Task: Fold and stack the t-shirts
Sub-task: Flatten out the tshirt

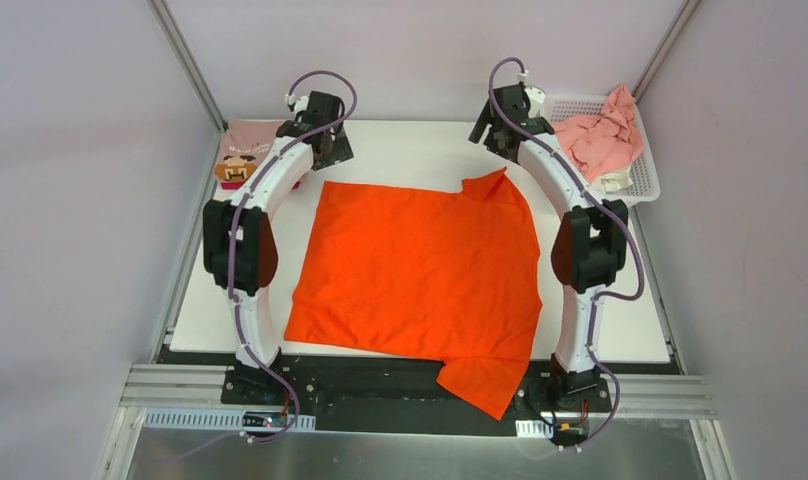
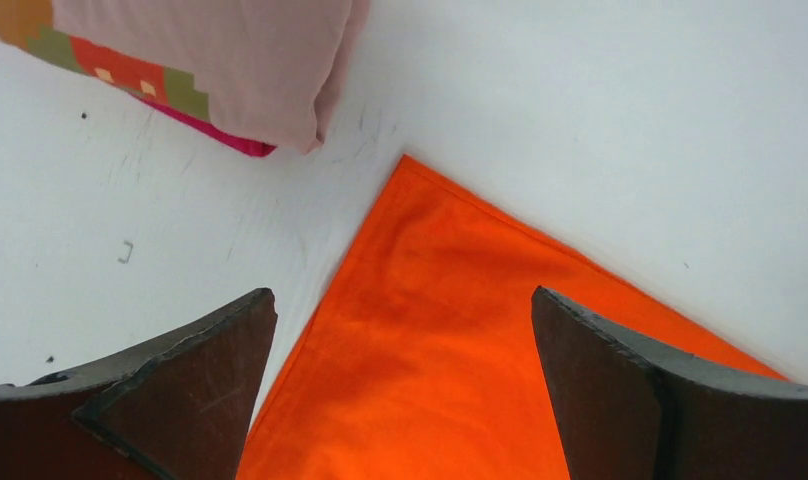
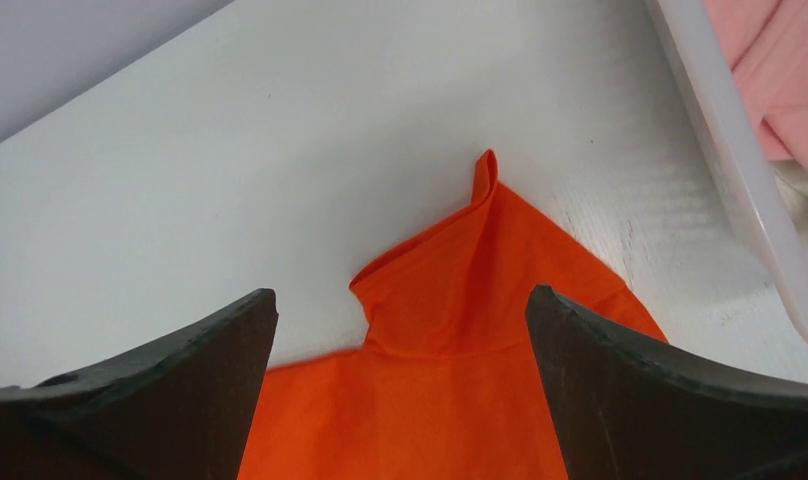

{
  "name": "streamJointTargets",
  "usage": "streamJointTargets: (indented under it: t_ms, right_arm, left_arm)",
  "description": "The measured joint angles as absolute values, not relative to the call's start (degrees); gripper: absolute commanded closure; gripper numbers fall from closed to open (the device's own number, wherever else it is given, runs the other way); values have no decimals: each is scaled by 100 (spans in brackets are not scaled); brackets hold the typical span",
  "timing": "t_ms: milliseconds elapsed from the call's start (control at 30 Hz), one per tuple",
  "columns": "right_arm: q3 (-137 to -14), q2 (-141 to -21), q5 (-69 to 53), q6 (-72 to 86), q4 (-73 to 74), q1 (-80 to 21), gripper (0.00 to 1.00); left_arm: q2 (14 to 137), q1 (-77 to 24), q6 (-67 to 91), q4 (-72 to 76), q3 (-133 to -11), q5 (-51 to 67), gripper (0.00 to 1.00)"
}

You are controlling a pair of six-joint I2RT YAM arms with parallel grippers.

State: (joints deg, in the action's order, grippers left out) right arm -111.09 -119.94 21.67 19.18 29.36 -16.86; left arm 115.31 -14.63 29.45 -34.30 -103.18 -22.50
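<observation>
orange t-shirt spread flat on worktop | left pincer released over its far-left corner | right pincer released over far-right sleeve

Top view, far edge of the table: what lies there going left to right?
Folded dusty-pink t-shirt with pixel face → left gripper → right gripper → white plastic lattice basket holding crumpled light pink shirts.

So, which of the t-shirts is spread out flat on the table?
The orange t-shirt, open in the middle. The dusty-pink t-shirt with the pixel face lies folded at far left; the light pink t-shirt is crumpled in the basket.
</observation>
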Motion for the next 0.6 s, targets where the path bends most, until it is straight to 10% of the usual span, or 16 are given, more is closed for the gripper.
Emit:
streamJointTargets:
  t_ms: [333,600]
  right_arm:
    - [-9028,-9712,1922,2084,3085,-1992,0]
    - [-8997,-10801,1317,2467,2816,-1892,1]
  left_arm:
    - [9725,-1509,3120,-3343,-8331,-1328,1]
    - [9653,-1660,3334,-3218,-7150,-832,1]
